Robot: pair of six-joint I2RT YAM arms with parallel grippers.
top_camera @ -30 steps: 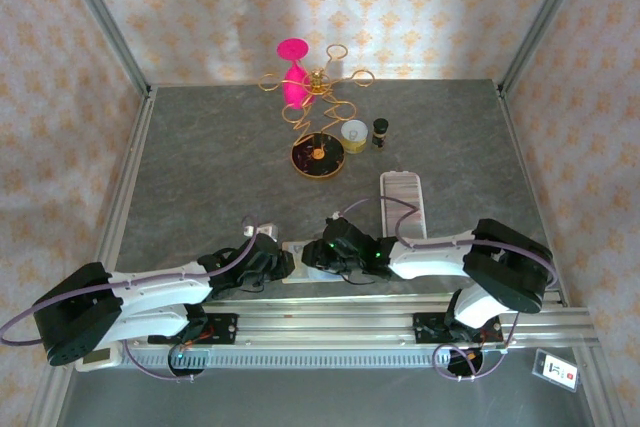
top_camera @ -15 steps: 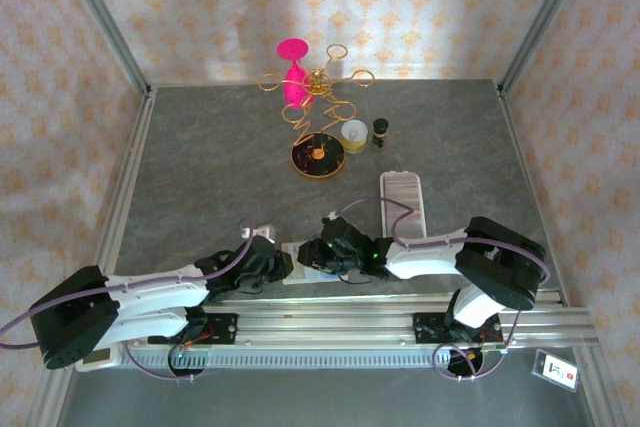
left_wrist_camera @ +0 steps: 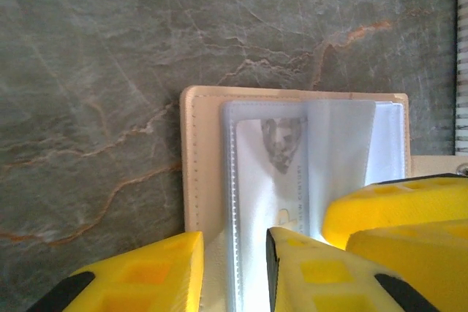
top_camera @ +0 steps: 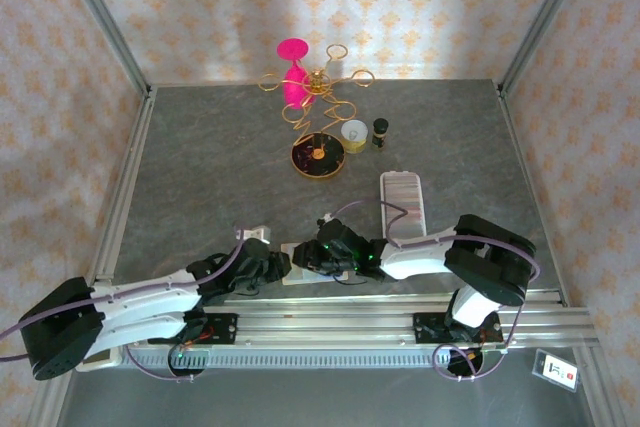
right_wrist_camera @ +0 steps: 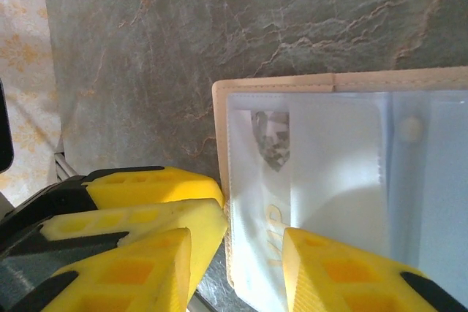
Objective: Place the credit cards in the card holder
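Observation:
The card holder (top_camera: 295, 247) lies open and flat near the table's front edge, cream-beige (left_wrist_camera: 199, 166) with clear plastic sleeves (right_wrist_camera: 344, 173). A pale credit card (left_wrist_camera: 281, 173) with a grey face print and gold lettering (right_wrist_camera: 272, 213) sits inside a sleeve. My left gripper (top_camera: 280, 265) is over the holder's edge, jaws apart (left_wrist_camera: 234, 242), astride the beige border and the sleeve seam. My right gripper (top_camera: 312, 259) meets it from the other side, jaws apart (right_wrist_camera: 235, 242) over the card's end. Each arm's yellow fingers (left_wrist_camera: 395, 213) (right_wrist_camera: 146, 188) show in the other's wrist view, close alongside.
A long white ridged tray (top_camera: 403, 202) lies right of centre. At the back stand a gold wire stand (top_camera: 318, 97) on a dark round base (top_camera: 318, 157), a pink glass (top_camera: 293, 67), a small yellow cup (top_camera: 354, 134) and a dark bottle (top_camera: 380, 132). A metal rail (top_camera: 330, 312) runs along the front.
The right gripper has crept a little to the left over the holder. The left arm's shoulder has swung down and left, and its jaws stand slightly wider.

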